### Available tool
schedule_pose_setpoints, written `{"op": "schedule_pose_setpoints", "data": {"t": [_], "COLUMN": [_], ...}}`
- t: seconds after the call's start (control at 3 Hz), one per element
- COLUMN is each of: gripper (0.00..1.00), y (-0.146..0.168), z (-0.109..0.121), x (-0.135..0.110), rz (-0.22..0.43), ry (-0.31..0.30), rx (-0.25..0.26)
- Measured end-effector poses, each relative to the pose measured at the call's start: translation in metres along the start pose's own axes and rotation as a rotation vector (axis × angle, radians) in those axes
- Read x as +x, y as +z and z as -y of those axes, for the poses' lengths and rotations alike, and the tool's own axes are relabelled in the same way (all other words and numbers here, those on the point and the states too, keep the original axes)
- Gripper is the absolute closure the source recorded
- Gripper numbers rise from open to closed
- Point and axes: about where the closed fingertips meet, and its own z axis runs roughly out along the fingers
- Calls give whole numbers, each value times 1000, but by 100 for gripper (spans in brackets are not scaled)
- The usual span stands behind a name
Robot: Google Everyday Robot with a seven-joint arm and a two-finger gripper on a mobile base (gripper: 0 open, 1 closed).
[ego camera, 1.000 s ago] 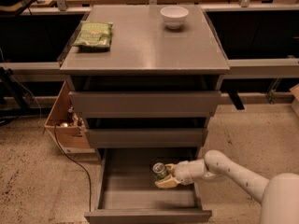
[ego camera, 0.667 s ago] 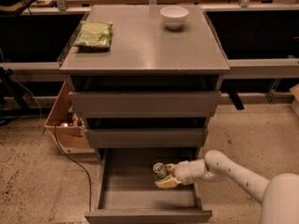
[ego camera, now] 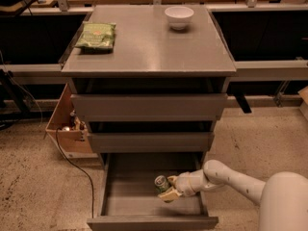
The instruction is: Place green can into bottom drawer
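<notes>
Camera view: the white robot arm [ego camera: 236,181] is reaching from the right into the open, deep grey bottom drawer [ego camera: 103,196]. Its tan two-finger gripper [ego camera: 168,191] seems to be pinching the small cylindrical green drink can [ego camera: 161,182], which is tilting over the drawer's right half. On the grey cabinet top [ego camera: 149,52], a flat green snack bag [ego camera: 96,35] is lying far left, and a white bowl [ego camera: 179,17] is sitting right of centre.

From the 4 o'clock corner the pale arm [ego camera: 231,179] reaches in, elbow bent, wrist pointing toward 9 o'clock. The gripper [ego camera: 167,188] sits low near 6 o'clock, clamped on the green can [ego camera: 161,182].
</notes>
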Motion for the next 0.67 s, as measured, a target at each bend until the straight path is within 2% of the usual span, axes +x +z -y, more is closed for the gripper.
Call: {"op": "schedule_pose_setpoints", "data": {"t": [0.33, 0.67], "gripper": [100, 100], "y": [23, 46], "z": [10, 30], "x": [33, 64], "rz": [-91, -164], "ry": [16, 23], "rx": [45, 111]}}
